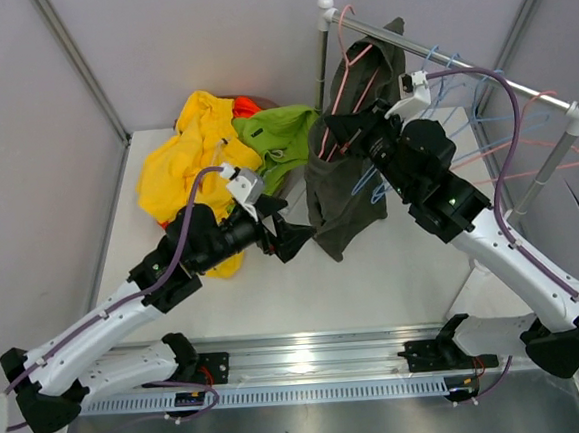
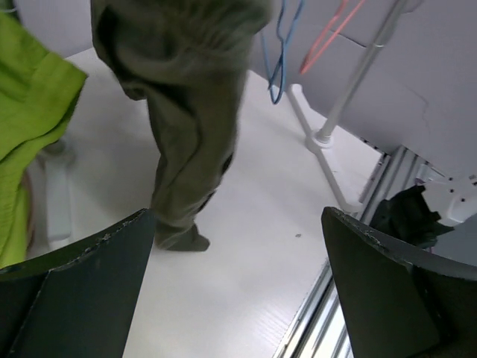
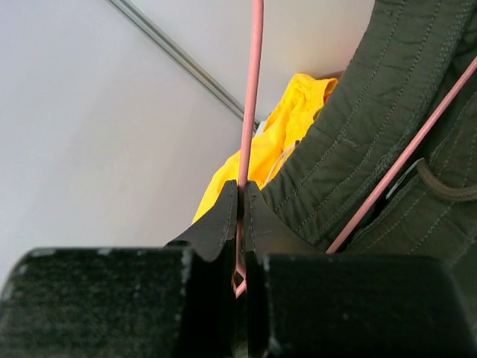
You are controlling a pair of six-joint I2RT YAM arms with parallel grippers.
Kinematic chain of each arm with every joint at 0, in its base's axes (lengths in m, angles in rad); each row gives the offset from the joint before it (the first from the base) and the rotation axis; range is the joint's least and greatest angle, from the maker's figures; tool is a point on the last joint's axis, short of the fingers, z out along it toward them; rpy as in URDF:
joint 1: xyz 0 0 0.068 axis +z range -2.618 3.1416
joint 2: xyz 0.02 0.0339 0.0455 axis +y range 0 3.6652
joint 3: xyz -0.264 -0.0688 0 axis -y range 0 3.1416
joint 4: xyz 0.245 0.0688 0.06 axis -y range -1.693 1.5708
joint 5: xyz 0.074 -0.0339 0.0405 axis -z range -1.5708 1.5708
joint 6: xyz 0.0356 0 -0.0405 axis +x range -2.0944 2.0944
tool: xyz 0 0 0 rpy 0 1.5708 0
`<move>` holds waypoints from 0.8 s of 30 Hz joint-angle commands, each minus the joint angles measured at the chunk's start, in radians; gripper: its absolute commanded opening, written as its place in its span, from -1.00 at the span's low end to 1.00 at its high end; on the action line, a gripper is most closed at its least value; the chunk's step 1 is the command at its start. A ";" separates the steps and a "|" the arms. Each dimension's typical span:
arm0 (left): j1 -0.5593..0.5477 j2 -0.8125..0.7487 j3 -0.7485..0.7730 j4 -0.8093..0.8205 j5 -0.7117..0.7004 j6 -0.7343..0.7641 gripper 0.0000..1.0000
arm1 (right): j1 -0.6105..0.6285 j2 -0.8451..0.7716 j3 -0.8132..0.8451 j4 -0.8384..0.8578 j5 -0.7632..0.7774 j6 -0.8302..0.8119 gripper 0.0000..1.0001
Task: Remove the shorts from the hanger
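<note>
The right gripper is clenching the thin wire of the pink hanger between its fingers, right beside the waistband of the dark olive shorts. These are hanging on that hanger from the rail at about 1 o'clock of the counter, with the leg hem hanging in the air above the surface. The left gripper is standing spread wide and holding nothing, pointing at the lower leg from 8 o'clock. In its wrist view the hem is sitting just beyond one finger, not between the jaws. Yellow shorts, green shorts and a glimpse of orange shorts are lying heaped at 10 o'clock, already off their hangers. Several risks seem likely from here. If the left gripper closes where it is, it may be grabbing air. A downward tug could slide the slick wire through the narrow pinch, or unhook the hanger so it comes away with the cloth. The thick waistband may snag on the hanger arm, and a hard pull would then drag on the rail.
</note>
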 commanded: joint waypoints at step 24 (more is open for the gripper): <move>-0.100 0.193 0.034 0.371 -0.145 0.057 -1.00 | 0.021 -0.200 -0.053 0.039 0.013 0.112 -1.00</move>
